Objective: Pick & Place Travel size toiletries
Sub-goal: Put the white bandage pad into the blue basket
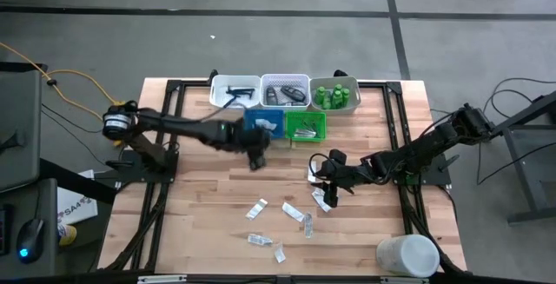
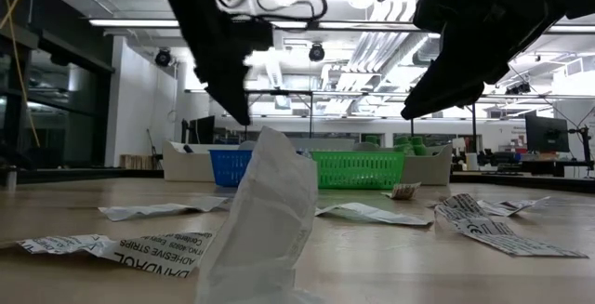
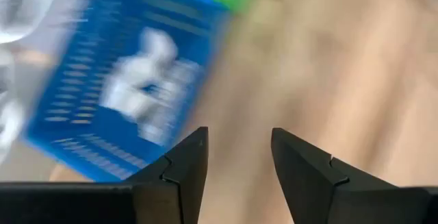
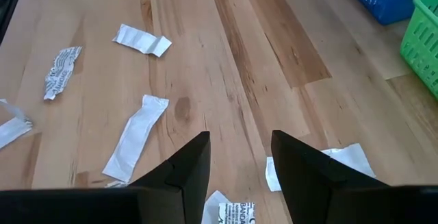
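Several flat white packets of the travel size toiletries lie loose on the wooden table, such as one [image 1: 257,208], another [image 1: 293,210] and a long one [image 4: 135,136]. Green bottles [image 1: 334,95] stand in the far right white tray. My left gripper [image 1: 255,158] [image 3: 239,138] hovers open by the near edge of the blue tray [image 3: 130,80], which has white packets lying in it; nothing is between its fingers. My right gripper [image 1: 323,175] [image 4: 239,142] is open above the table, over a printed packet [image 4: 233,214] and beside a white one [image 4: 321,162].
Along the far edge stand a white tray [image 1: 236,91], a white basket [image 1: 285,90] and the bottle tray. The blue tray [image 1: 265,123] and the green tray [image 1: 306,125] stand in front of them. A large white cylinder [image 1: 407,255] stands at the near right corner.
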